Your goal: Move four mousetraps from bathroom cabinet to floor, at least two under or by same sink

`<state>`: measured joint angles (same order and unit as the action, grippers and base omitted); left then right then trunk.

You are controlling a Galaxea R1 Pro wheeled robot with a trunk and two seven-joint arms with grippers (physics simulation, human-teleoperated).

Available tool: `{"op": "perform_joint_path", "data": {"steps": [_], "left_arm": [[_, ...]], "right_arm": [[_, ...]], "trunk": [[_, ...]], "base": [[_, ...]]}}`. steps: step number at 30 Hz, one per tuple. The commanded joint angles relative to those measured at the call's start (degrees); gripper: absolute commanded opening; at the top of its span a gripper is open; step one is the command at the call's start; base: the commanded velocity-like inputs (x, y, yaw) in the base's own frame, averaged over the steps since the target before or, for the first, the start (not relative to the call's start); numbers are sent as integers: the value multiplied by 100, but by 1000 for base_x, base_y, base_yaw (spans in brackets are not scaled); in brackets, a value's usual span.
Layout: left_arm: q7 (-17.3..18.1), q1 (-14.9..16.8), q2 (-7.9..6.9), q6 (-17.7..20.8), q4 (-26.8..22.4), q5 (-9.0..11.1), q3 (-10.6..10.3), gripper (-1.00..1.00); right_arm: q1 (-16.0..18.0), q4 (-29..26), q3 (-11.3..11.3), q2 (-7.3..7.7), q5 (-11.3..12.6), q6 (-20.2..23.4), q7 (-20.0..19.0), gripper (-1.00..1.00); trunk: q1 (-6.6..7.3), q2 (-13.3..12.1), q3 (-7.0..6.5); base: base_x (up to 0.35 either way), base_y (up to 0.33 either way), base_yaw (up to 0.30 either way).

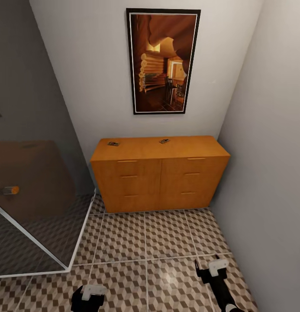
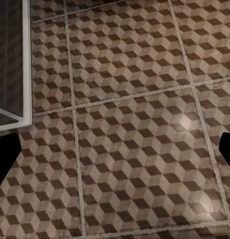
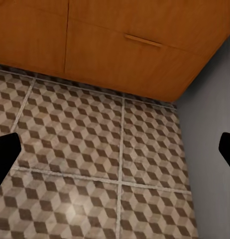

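Two mousetraps lie on the flat top of the cabinet [image 1: 160, 175] in the head view: the left mousetrap [image 1: 113, 143] near the top's left rear corner, the right mousetrap [image 1: 164, 141] near the middle of the rear edge, the pair well apart and neither touched by anything. That cabinet stands against the back wall below a framed picture [image 1: 163, 61], its drawers closed, with a grey wall just beside its right end and a glass shower screen [image 1: 33, 208] with a white frame to its left. Cube-patterned bathroom floor [image 1: 167, 242] runs from the cabinet's foot towards the robot. At the bottom of this view the left gripper [image 1: 90, 295] and the right gripper [image 1: 214, 271] hang low over the tiles, both far short of the cabinet; from this angle I cannot tell how their fingers stand. Left wrist view: the left gripper's dark fingertips [image 2: 5, 159] sit at opposite edges of the frame, spread wide, nothing between them but tile, with the white corner of the shower screen frame [image 2: 23, 117] nearby. Right wrist view: the right gripper's fingertips [image 3: 4, 154] are likewise spread wide and empty, above tile, with the cabinet's lower drawer fronts and one bar handle [image 3: 143, 41] ahead and the grey wall to one side.
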<state>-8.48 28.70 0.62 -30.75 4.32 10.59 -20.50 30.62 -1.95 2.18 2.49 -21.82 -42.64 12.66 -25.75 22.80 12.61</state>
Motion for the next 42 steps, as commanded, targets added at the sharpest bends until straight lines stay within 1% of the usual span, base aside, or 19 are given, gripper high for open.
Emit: {"op": "perform_joint_path", "data": {"steps": [1, 5, 9, 11, 14, 15, 18, 20, 23, 25, 26, 28, 30, 31, 33, 35, 37, 39, 42], "left_arm": [[-13, 11, 4, -36, 25, 40, -50, 100], [-13, 12, 5, -36, 25, 40, -50, 100], [-13, 11, 4, -36, 25, 40, -50, 100], [-13, 12, 2, -36, 25, 40, -50, 100], [-13, 12, 1, -36, 25, 40, -50, 100], [-13, 12, 3, -36, 25, 40, -50, 100], [-13, 11, 2, -36, 25, 40, -50, 100], [-13, 12, 4, -36, 25, 40, -50, 100], [-13, 12, 7, -36, 25, 40, -50, 100], [-13, 11, 6, -36, 25, 40, -50, 100], [-13, 11, 7, -36, 25, 40, -50, 100], [-13, 12, 7, -36, 25, 40, -50, 100], [-13, 12, 8, -36, 25, 40, -50, 100], [-13, 12, 8, -36, 25, 40, -50, 100], [-13, 11, 8, -36, 25, 40, -50, 100], [-13, 8, 8, -36, 25, 40, -50, 100], [-13, 8, 8, -36, 25, 40, -50, 100], [-13, 8, 7, -27, 25, 40, -49, 100], [-13, 10, 8, -11, 25, 40, -50, 100]], "right_arm": [[6, -6, 24, 0, -63, -11, 79, 100], [6, -106, 32, -4, -66, 18, 187, 100], [6, -491, 35, -23, -64, 405, 239, 100], [6, -917, 36, -54, -59, 886, 248, 100], [6, -1414, 36, -84, -55, 1419, 243, 100], [6, -1735, 37, -103, -52, 1741, 241, 100], [6, -2429, 34, -156, -47, 2371, 232, 100], [6, -2689, 33, -172, -45, 2581, 231, 100], [4, -3388, 30, -204, -43, 3169, 220, 100], [4, -3665, 27, -237, -43, 3455, 202, 100], [3, -3974, 25, -282, -42, 3775, 151, 100], [3, -4395, 22, -335, -42, 4177, 49, 100], [4, -4696, 21, -368, -42, 4414, -52, 100], [5, -5013, 19, -405, -42, 4637, -174, 100], [8, -5483, 15, -495, -42, 4996, -365, 100], [31, -6082, 10, -672, -44, 5604, -604, 100], [63, -6348, 6, -749, -46, 5930, -694, 100], [232, -6700, -7, -851, -45, 6377, -796, 100], [506, -6860, -54, -933, -43, 6651, -875, 100]], "trunk": [[-3, 11, 11], [-3, 11, 11], [-3, 11, 11], [-3, 11, 11], [-3, 11, 11], [-3, 11, 11], [-3, 11, 11], [-3, 11, 11], [-3, 11, 11], [-3, 11, 11], [-3, 11, 11], [-3, 11, 11], [-3, 11, 11], [-3, 11, 11], [-3, 11, 11], [-3, 11, 11], [-3, 11, 11], [-3, 11, 11], [-3, 11, 11]], "base": [[0, 0, 0], [0, 0, 0], [0, 0, 0], [0, 0, 0], [0, 0, 0], [0, 0, 0], [0, 0, 0], [0, 0, 0], [0, 0, 0], [0, 0, 0], [0, 0, 0], [0, 0, 0], [0, 0, 0], [0, 0, 0], [0, 0, 0], [0, 0, 0], [0, 0, 0], [0, 0, 0], [0, 0, 0]]}}
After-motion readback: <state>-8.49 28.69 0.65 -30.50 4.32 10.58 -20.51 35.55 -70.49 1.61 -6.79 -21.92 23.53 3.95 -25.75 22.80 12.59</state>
